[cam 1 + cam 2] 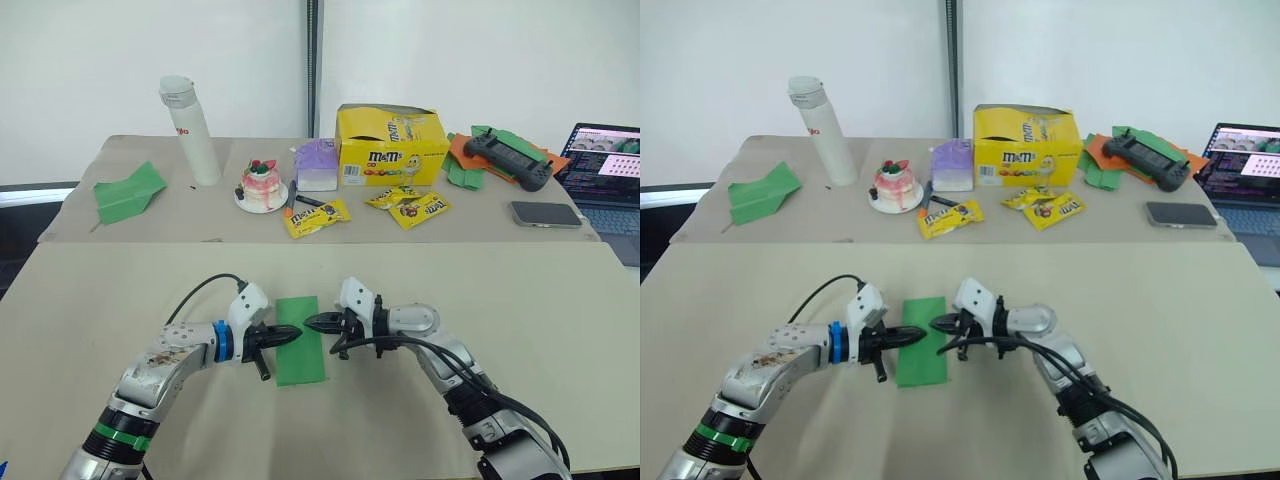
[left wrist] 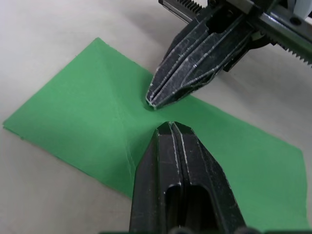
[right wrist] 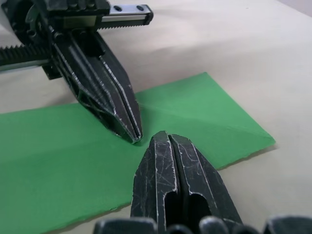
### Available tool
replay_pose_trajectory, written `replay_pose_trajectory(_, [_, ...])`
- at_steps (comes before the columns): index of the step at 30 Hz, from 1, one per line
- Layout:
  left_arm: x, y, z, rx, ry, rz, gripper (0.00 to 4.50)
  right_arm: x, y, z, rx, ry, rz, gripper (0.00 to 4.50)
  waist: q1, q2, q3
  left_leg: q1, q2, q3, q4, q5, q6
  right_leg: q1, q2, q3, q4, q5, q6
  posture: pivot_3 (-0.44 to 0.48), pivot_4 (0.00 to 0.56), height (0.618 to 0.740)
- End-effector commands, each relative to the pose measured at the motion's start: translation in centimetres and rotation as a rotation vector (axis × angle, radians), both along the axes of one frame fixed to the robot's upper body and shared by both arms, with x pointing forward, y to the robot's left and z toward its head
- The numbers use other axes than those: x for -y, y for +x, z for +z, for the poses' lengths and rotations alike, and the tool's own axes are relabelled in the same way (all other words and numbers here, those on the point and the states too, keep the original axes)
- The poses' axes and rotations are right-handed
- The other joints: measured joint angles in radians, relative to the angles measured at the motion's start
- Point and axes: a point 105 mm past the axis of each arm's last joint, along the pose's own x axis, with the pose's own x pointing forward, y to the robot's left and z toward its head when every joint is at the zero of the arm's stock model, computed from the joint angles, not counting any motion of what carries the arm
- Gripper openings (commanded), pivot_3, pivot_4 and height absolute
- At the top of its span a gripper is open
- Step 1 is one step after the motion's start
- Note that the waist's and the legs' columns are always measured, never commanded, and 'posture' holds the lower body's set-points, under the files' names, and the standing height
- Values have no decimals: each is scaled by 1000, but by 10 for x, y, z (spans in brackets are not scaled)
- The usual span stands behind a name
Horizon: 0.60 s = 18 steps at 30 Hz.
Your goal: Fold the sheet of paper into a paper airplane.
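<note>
The sheet of paper (image 1: 300, 362) lies flat on the near table as a narrow bright-green strip, folded lengthwise, with slanted creases near one end (image 2: 105, 97). My left gripper (image 1: 293, 337) is shut, its tip resting on the strip from the left. My right gripper (image 1: 308, 322) is shut too and touches the strip from the right. The two tips nearly meet over the middle of the paper, as the left wrist view shows with the left gripper (image 2: 168, 126) facing the right gripper (image 2: 153, 102). The paper airplane is on the far table.
On the far table stand a white bottle (image 1: 192, 130), a small cake (image 1: 262, 185), a yellow M&M's box (image 1: 390, 145), candy packets (image 1: 316, 216), the green paper plane (image 1: 128, 190), a phone (image 1: 545, 213), a laptop (image 1: 605, 160) and a controller (image 1: 508, 158) on a paper heap.
</note>
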Motion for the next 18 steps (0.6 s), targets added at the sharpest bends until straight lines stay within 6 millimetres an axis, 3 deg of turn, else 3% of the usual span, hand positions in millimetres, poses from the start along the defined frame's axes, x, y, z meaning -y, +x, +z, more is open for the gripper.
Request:
replay_pose_trajectory(1, [-9,2,-10,-9,65,24,22,8,10,-4,10,-19,-61,0,0,0,0,0,0,0,0,0,0,0,0,0,0,0,0,0,150,740])
replay_pose_trajectory(7, [-9,3,-10,-7,61,23,22,13,34,-2,55,-28,-135,0,-1,0,0,1,0,0,0,0,0,0,0,0,0,0,0,0,150,740])
replay_pose_trajectory(11, [-9,1,-11,-11,61,18,22,16,55,11,96,-8,-173,0,-1,0,0,1,0,0,0,0,0,0,0,0,0,0,0,0,150,740])
replay_pose_trajectory(18, [-7,1,-12,-11,59,15,22,8,41,36,139,141,-46,0,-2,1,1,-2,0,0,-1,0,0,-2,0,0,-1,0,0,0,150,740])
